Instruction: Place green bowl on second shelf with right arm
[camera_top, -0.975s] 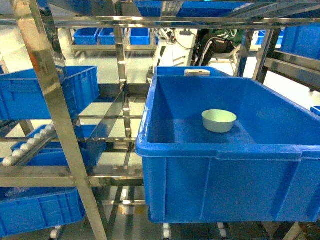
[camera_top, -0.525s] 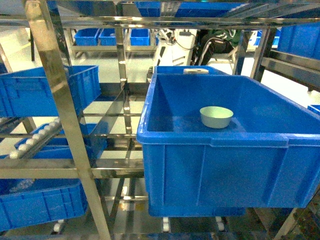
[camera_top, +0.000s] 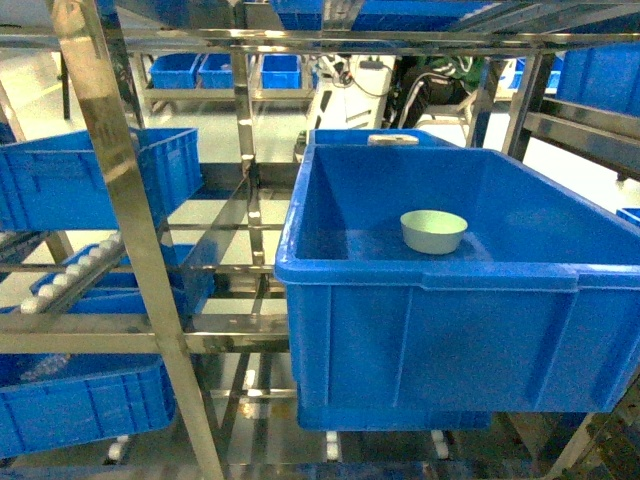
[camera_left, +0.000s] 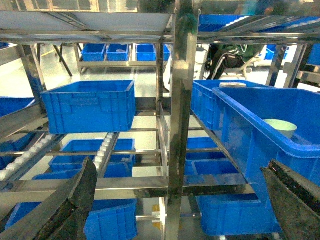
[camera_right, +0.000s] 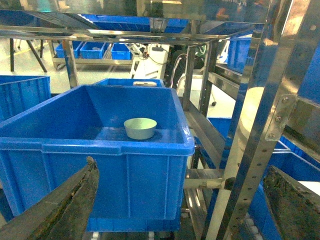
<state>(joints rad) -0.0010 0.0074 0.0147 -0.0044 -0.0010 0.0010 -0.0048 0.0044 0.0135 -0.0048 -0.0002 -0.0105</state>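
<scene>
The green bowl (camera_right: 140, 128) is seen set in the crate (camera_right: 125, 165) ahead of the opened, empty right pincer (camera_right: 180, 200), placement apparently done.

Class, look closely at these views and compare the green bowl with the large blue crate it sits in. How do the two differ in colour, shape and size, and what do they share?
The green bowl is pale mint; the large blue crate is deep blue. The bowl is round and shallow; the crate is rectangular and deep. The bowl is small and rests on the crate's floor, while the crate spans most of its rack tier. Both look like smooth plastic, stand upright and open at the top.
</scene>
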